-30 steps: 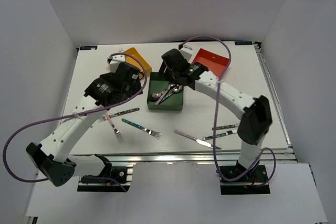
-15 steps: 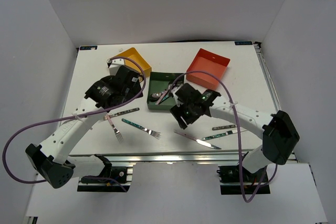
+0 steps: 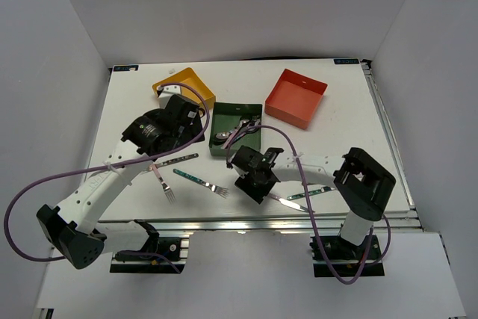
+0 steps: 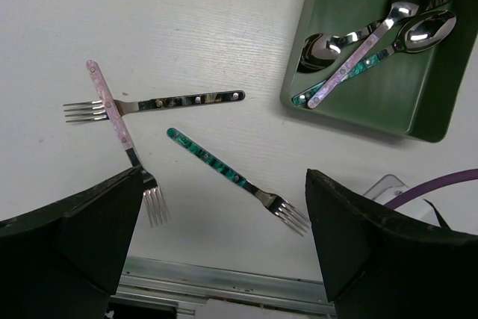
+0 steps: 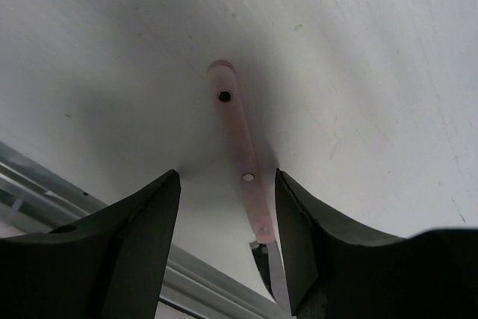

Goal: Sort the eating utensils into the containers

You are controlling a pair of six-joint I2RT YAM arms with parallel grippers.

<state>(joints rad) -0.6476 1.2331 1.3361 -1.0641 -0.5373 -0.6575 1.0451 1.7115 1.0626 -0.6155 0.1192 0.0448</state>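
Pink-handled knife [image 5: 240, 147], its handle seen best from the right wrist, lies between the right gripper's [image 5: 225, 177] parted jaws; left gripper [image 4: 224, 175] wide; middle green tray [image 4: 396, 102] holds spoons [image 4: 414, 31].

A white table [image 3: 358, 136] is being enclosed on three sides by plain white panels: a back wall [image 3: 239, 5], a left wall [image 3: 45, 80] and a right wall [image 3: 441, 72]. Its near edge is being bordered by a metal rail [image 3: 246, 223], where light is being reflected brightly. Soft shadows are being cast on the tabletop
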